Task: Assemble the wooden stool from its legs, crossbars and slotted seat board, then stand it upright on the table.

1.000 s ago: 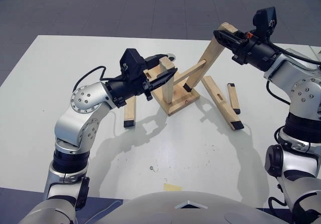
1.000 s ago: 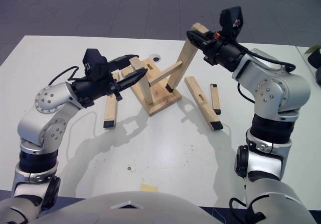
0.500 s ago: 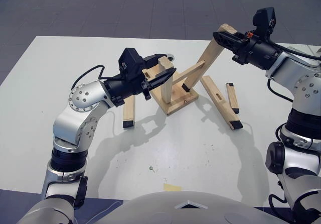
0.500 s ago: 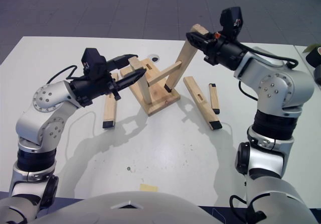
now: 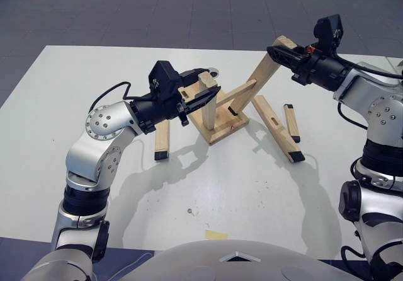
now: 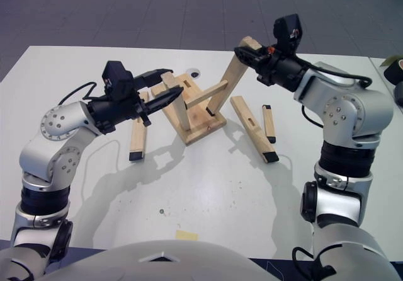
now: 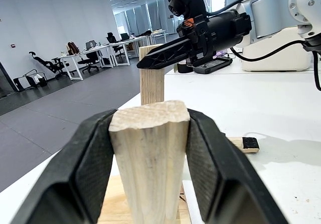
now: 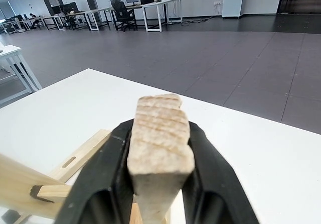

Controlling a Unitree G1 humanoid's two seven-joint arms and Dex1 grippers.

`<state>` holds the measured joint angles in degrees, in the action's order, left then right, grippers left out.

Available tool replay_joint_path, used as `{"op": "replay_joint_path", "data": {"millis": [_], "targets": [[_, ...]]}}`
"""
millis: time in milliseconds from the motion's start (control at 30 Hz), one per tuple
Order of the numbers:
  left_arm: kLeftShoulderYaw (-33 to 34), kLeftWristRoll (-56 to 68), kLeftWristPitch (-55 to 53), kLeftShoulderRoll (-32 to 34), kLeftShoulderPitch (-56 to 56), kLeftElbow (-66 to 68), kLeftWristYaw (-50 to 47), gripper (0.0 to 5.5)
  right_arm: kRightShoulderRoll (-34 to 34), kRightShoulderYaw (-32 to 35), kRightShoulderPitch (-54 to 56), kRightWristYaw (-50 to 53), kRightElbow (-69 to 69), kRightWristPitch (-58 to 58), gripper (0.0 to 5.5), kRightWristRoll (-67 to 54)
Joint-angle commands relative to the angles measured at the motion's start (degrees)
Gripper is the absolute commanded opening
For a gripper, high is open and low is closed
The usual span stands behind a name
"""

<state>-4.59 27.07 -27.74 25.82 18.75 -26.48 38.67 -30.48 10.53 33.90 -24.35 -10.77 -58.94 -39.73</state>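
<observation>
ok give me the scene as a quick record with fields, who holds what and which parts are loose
left gripper: jaws shut on upright leg
right gripper: jaws shut on top of tilted leg
seat board: flat on table, upright leg standing on it
crossbar: runs from tilted leg toward upright leg
lying apart: loose leg left of board; slotted leg and short crossbar right of it
</observation>
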Motion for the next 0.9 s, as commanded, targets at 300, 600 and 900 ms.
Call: {"op": "replay_joint_path", "data": {"millis": [300, 600, 900], "targets": [[-1.81, 0.30, -0.92, -0.96, 2.11, -0.39, 0.26, 2.02, 8.55, -4.28, -4.12, 1.19, -1.47, 2.30, 1.03, -2.38], [-1.93, 0.84, -1.80, 0.22, 2.16, -0.79, 1.52, 2.38, 11.93, 8.41, 7.63, 5.92, -2.35, 4.71, 2.71, -10.96], [-2.73, 1.00, -2.63, 1.29, 1.86, -2.04, 2.86, 3.76, 8.55, 8.19, 17.56, 5.95, 3.86, 8.77, 4.06, -9.56]]}}
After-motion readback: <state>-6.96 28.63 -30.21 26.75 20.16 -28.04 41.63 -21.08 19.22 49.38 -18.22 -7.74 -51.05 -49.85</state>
